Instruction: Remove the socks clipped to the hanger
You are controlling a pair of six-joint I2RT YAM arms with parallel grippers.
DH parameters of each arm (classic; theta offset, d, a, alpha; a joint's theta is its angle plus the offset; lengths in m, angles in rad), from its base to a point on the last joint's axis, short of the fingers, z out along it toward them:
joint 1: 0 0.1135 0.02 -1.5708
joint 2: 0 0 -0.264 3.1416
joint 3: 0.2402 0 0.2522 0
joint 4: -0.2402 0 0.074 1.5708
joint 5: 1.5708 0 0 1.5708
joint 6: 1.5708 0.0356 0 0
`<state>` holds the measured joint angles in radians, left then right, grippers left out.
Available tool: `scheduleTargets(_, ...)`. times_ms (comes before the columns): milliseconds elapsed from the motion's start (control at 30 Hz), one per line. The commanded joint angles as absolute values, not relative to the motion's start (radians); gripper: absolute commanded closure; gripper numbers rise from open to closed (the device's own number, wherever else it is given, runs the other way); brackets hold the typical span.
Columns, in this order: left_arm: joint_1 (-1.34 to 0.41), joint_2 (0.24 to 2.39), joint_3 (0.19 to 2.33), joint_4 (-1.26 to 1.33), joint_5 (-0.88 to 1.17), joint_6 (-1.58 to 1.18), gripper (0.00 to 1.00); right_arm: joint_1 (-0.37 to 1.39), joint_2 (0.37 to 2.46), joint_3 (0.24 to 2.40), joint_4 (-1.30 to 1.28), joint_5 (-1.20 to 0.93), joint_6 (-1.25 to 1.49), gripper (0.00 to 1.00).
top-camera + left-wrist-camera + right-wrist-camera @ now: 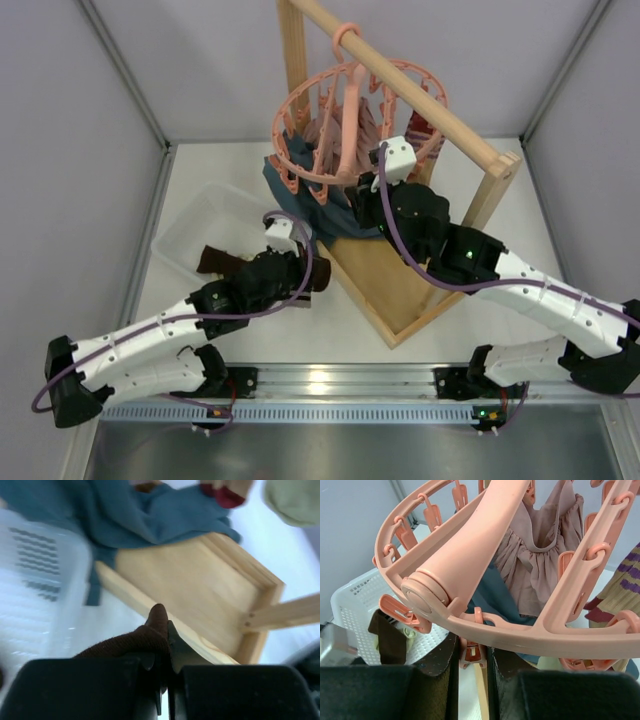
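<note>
The salmon-pink round hanger (355, 110) hangs by its hook from the wooden rack's bar. My right gripper (372, 182) reaches up under its near rim. In the right wrist view the gripper (472, 655) is shut on one small clip peg (472, 650) below the ring (520, 635). A striped sock (625, 587) hangs at the right. My left gripper (167, 647) is shut on a dark brown sock (132, 642), held low between the basket and the rack's base (316, 275). A dark red sock (227, 495) and a pale cream sock (295, 500) hang beyond it.
A white plastic basket (185, 235) stands on the table at the left. The wooden rack's base (385, 285) lies between the arms. A blue-grey cloth (300, 195) and a dusty-pink garment (545, 555) hang from the hanger.
</note>
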<state>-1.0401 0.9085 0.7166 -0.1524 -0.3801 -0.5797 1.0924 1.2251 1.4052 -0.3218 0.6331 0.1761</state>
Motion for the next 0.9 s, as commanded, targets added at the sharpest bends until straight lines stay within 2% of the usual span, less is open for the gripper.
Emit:
scheduleTargets(0,-1.028,0.896,0.824,-0.388,-0.67,-0.534,1.0,1.075,1.2,1.384,-0.285,0.626,0.192,1.0)
scheduleTargets(100,-0.945,0.884,0.859,-0.526,-0.765,-0.54,1.0,1.074,1.189,1.37,-0.285,0.637,0.19,1.0)
scheduleTargets(233,-0.629,0.828,0.833,-0.525,-0.577,-0.522,1.0,1.071,1.17,1.356,-0.276,0.626,0.195,1.0)
scheduleTargets(333,-0.501,0.88,0.859,-0.526,-0.565,-0.48,1.0,1.071,1.166,1.356,-0.281,0.617,0.207,1.0)
scheduleTargets(367,-0.485,0.905,0.873,-0.532,-0.563,-0.476,0.62,1.069,1.167,1.355,-0.282,0.608,0.219,1.0)
scheduleTargets(400,-0.471,0.925,0.874,-0.532,-0.56,-0.477,0.37,1.071,1.166,1.355,-0.284,0.598,0.225,1.0)
scheduleTargets(433,-0.451,0.954,0.874,-0.534,-0.552,-0.491,0.21,1.069,1.169,1.355,-0.282,0.592,0.23,1.0)
scheduleTargets(500,-0.446,0.959,0.864,-0.531,-0.499,-0.538,0.02,1.069,1.177,1.361,-0.293,0.578,0.238,1.0)
scheduleTargets(800,-0.446,0.741,0.858,-0.52,-0.286,-0.642,0.03,1.069,1.239,1.454,-0.357,0.529,0.261,1.0)
scheduleTargets(833,-0.449,0.706,0.845,-0.503,-0.258,-0.666,0.12,1.069,1.253,1.469,-0.365,0.526,0.262,1.0)
scheduleTargets(867,-0.451,0.689,0.836,-0.493,-0.229,-0.684,0.17,1.069,1.258,1.477,-0.367,0.52,0.267,1.0)
